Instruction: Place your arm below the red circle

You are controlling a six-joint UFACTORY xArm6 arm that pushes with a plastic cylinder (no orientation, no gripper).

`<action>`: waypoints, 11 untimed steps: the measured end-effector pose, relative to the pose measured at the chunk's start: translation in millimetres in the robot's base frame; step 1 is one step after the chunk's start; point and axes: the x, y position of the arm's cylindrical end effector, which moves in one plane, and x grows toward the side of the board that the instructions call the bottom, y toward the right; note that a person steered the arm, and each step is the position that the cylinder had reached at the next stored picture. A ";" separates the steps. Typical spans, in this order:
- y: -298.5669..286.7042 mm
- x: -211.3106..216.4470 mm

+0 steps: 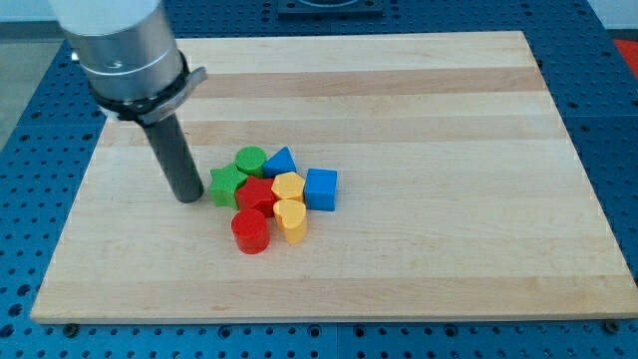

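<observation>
1. Red round plastic cylinder [250, 230] sits at the cluster's 6 o'clock edge on the wooden counter [449, 120].
2. My tip [187, 198], no hand, rests beside the green star block [225, 185]; circle wide, stopping at the cylinder's 6 o'clock.

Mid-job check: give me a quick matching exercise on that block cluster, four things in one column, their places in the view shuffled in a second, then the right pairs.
Things:
1. my tip
2. red circle
3. blue cube
4. green circle

Places:
A. right end of the cluster
B. bottom of the cluster, beside the yellow heart
C. just left of the green star
D. top of the cluster, left of the blue triangle

Pairs: 1-C, 2-B, 3-A, 4-D
</observation>
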 end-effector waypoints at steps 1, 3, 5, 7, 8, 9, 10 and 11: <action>-13.1 30.6; -7.5 105.6; 48.5 129.0; 73.7 122.2; 73.7 119.0; 73.7 112.9; 73.7 100.9; 73.7 89.8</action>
